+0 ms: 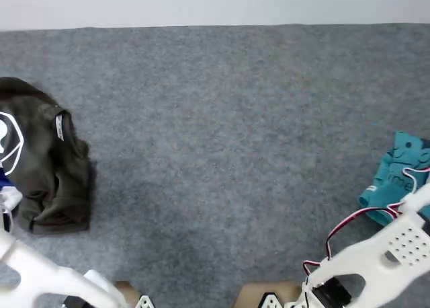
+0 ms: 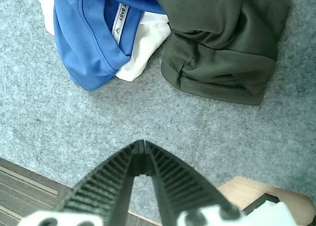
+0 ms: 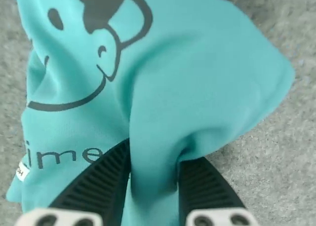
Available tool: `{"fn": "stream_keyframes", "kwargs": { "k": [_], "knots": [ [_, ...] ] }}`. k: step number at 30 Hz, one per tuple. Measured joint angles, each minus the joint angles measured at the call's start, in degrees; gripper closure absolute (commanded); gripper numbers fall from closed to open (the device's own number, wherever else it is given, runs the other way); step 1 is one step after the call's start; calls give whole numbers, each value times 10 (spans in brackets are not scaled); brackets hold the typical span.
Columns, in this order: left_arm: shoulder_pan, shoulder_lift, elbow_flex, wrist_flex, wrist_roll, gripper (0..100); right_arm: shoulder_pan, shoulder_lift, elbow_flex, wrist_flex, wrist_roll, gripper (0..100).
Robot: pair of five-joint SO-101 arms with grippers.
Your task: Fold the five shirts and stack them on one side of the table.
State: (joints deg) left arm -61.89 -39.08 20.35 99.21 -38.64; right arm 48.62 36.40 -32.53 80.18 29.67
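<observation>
Left edge of the grey table [image 1: 222,120]: a dark green shirt [image 1: 50,173], bunched, with a blue shirt [image 2: 89,33] and a white shirt [image 2: 143,46] heaped against it. Left gripper [image 2: 144,148]: fingers pressed together, nothing held, poised over bare table near that heap. Right edge: a teal shirt [image 1: 393,183], crumpled, one fold between the right gripper's fingers.

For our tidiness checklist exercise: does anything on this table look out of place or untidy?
Yes. The olive shirt, blue shirt and white shirt lie crumpled in one heap at the left edge of the table, not folded. The teal shirt sits bunched at the opposite edge, partly between the right gripper's fingers.
</observation>
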Motion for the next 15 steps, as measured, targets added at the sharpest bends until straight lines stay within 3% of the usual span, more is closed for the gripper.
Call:
{"fn": "stream_keyframes", "kwargs": {
  "k": [3,10,15],
  "knots": [
    [0,0,0,0,0,993,-3,0,0,0,0,902],
    [0,0,0,0,0,993,-4,-6,0,40,-18,702],
    [0,0,0,0,0,993,-26,-65,0,91,-69,693]
  ]
}}
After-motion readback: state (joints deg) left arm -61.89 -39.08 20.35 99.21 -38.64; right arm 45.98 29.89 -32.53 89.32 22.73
